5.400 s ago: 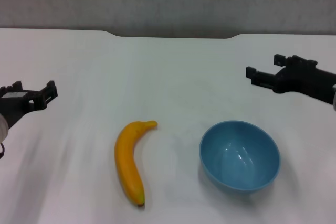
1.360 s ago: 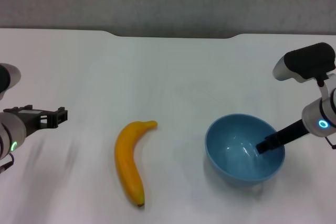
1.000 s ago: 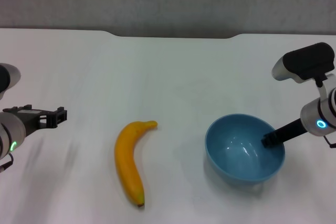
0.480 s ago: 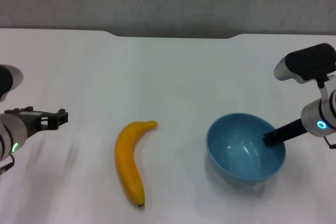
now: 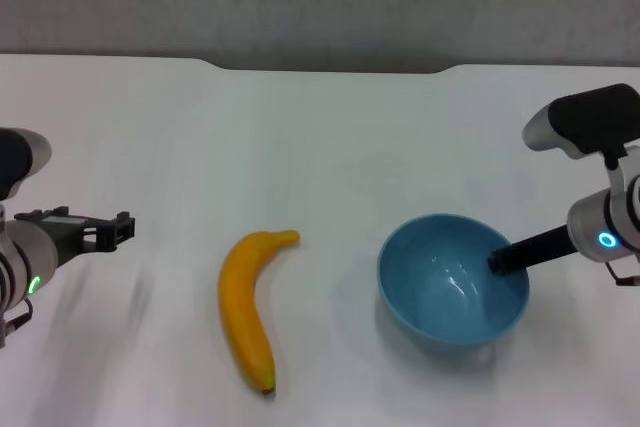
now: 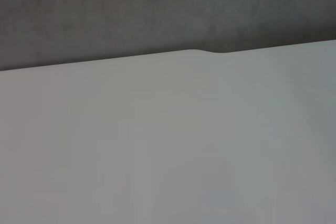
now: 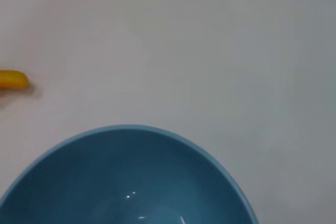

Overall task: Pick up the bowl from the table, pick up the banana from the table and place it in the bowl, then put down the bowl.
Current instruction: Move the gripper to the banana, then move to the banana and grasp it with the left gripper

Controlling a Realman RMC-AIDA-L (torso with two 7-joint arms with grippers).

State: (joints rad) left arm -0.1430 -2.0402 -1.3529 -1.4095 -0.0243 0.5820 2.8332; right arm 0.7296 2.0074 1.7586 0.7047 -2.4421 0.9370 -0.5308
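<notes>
The light-blue bowl (image 5: 445, 287) is at the right front of the white table (image 5: 330, 147), with a shadow to its left and beneath it, so it seems slightly raised. My right gripper (image 5: 503, 259) is shut on the bowl's right rim, one dark finger reaching inside. The right wrist view shows the bowl (image 7: 126, 182) close up and the banana's end (image 7: 13, 79). The yellow-orange banana (image 5: 247, 307) lies on the table left of the bowl. My left gripper (image 5: 105, 232) is open and empty, well left of the banana.
The table's far edge has a shallow notch (image 5: 330, 69) with a grey wall behind it. The left wrist view shows only bare tabletop (image 6: 168, 156) and that far edge.
My right arm came down and gripped the bowl's right rim. In the last half second the bowl shifted left and rose slightly. My left gripper crept right toward the banana, which has not moved.
</notes>
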